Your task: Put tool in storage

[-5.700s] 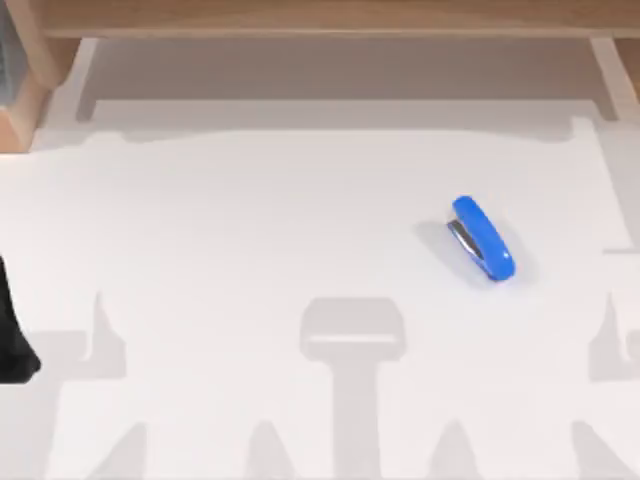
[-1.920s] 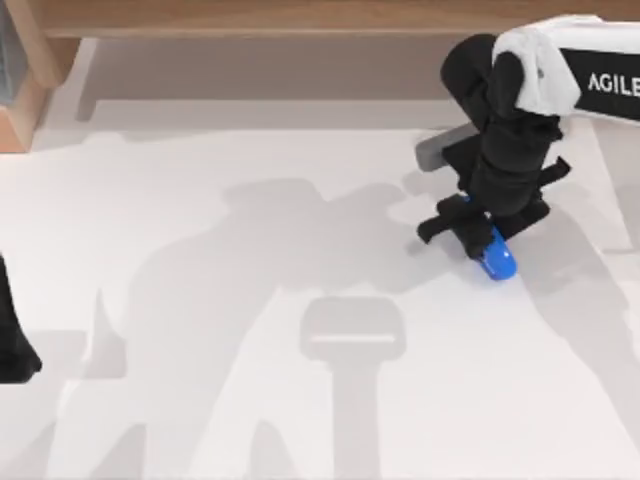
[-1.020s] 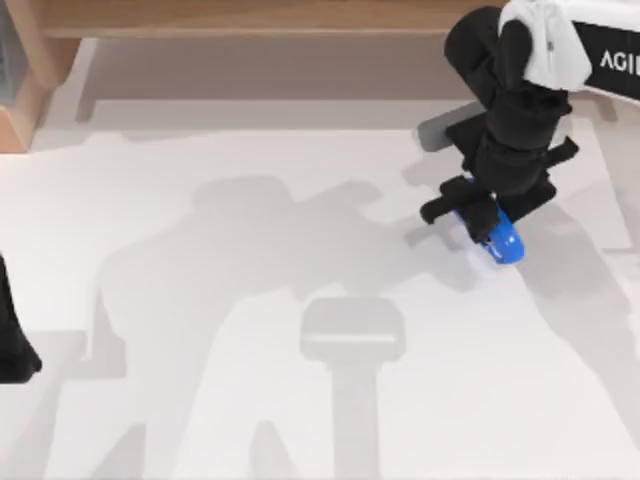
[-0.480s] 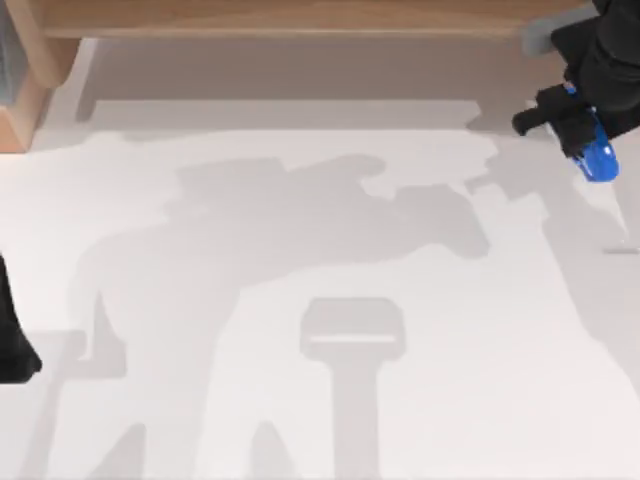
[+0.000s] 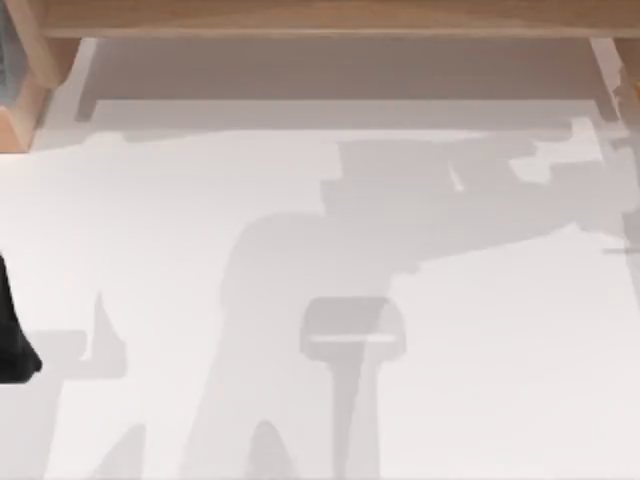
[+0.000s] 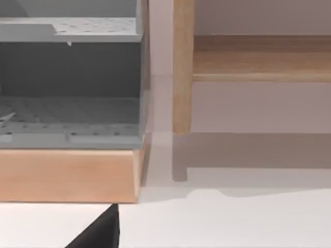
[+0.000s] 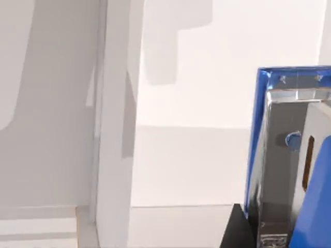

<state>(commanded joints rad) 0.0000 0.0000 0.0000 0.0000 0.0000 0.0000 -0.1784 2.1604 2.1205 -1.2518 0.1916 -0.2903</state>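
Observation:
The tool, a bright blue stapler (image 7: 289,160) with a silver-grey underside, looms close in the right wrist view, held off the white table. My right gripper (image 7: 274,232) is shut on it, and one black finger (image 7: 235,232) shows beside the metal base. The arm's broad shadow (image 5: 400,220) lies across the table in the top view. A grey perforated storage rack (image 6: 70,119) on a wooden base stands at the table's back left corner (image 5: 8,60). My left gripper (image 5: 12,345) is parked at the left edge.
A wooden shelf rail (image 5: 320,18) runs along the back of the table, with a wooden post (image 6: 183,67) beside the rack. A white upright panel (image 7: 116,119) stands ahead of the stapler in the right wrist view.
The right gripper closed on the stapler at the table's right, lifted it and carried it back and right, out of the top view. Its shadow stretches across the table. The left arm stayed put.

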